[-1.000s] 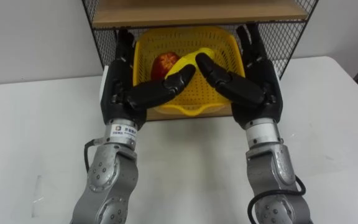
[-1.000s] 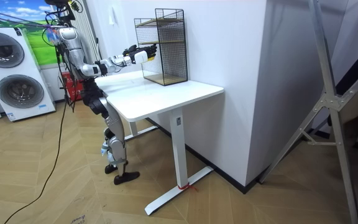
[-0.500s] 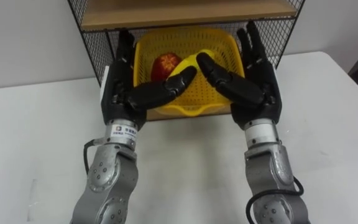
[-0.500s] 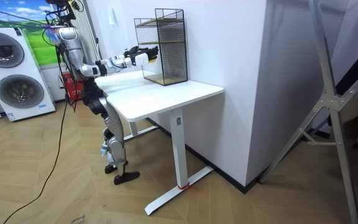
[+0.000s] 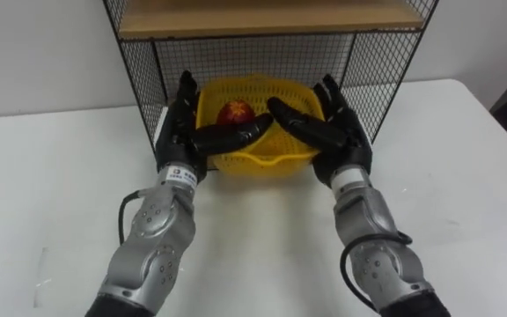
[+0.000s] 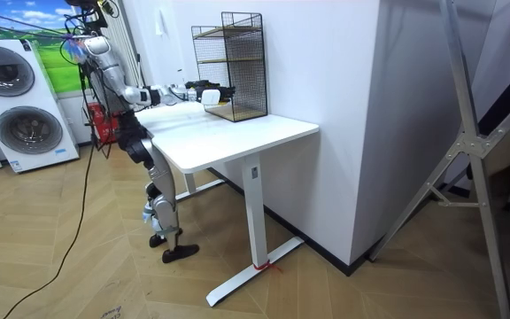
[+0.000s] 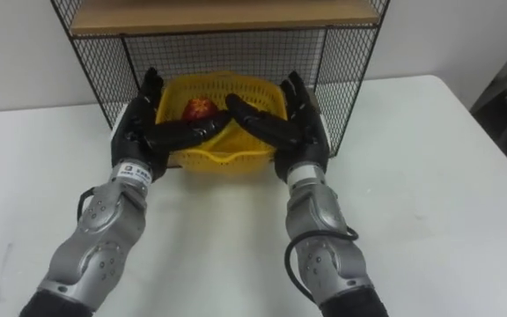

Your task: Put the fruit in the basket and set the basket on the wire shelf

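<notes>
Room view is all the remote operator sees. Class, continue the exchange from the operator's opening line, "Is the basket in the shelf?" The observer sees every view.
Observer: Yes. The yellow basket is in the bottom bay of the wire shelf, under the wooden board, with its front rim at the opening.
Operator: Any fruit in it?
Observer: A red fruit lies towards its back left.
Operator: How are the hands placed?
Observer: The left hand and right hand flank the basket, fingers straight along its sides, thumbs reaching inward over its front.
</notes>
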`<state>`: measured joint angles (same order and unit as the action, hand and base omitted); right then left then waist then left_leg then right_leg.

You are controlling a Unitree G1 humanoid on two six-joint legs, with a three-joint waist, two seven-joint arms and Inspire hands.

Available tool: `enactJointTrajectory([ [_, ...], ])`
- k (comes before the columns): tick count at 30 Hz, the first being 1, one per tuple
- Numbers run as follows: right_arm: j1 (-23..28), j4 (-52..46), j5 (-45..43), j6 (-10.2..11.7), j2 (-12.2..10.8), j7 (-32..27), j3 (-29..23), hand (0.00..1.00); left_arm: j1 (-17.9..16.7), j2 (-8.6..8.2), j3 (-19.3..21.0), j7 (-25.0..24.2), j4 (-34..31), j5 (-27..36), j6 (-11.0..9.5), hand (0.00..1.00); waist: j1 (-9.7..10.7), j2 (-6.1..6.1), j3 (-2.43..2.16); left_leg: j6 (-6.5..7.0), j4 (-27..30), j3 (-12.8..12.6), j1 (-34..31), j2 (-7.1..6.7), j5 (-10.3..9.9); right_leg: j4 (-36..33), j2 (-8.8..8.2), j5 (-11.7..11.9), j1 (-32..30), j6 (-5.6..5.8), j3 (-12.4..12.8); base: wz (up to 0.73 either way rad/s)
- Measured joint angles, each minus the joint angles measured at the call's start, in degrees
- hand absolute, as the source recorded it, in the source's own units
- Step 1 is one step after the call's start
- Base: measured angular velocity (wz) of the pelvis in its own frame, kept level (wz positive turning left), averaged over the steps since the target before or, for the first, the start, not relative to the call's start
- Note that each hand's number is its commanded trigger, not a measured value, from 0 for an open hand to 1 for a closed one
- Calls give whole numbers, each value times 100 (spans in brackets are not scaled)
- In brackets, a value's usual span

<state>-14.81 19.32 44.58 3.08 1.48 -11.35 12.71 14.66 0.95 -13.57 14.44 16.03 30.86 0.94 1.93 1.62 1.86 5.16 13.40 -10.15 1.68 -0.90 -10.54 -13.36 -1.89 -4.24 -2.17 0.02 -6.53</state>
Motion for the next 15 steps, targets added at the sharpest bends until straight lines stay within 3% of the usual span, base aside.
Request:
enactJointTrajectory([
  [2,-62,50,-59,-293,54,-40,-65,0,25,-45,46,115,177,3,260,0,-44,45,-39,-6,3,13,6,9,0,57,-1,-1,17,-8,-7,0],
  [7,-669,327,-71,-748,110,-232,-188,0,360,-218,436,311,436,66,660,0,-94,49,-42,-11,3,21,-5,14,8,65,-1,32,25,-24,-11,0],
  [11,-1241,785,6,-907,108,-234,-288,0,752,-219,599,545,636,339,878,0,-86,48,-42,-16,3,93,42,10,24,96,-2,53,118,-27,-70,7],
  [15,-1373,900,23,-1091,105,-249,-383,0,805,-220,684,655,645,332,1091,0,-102,20,-82,-19,14,107,44,10,23,98,-6,53,126,-28,-75,2],
])
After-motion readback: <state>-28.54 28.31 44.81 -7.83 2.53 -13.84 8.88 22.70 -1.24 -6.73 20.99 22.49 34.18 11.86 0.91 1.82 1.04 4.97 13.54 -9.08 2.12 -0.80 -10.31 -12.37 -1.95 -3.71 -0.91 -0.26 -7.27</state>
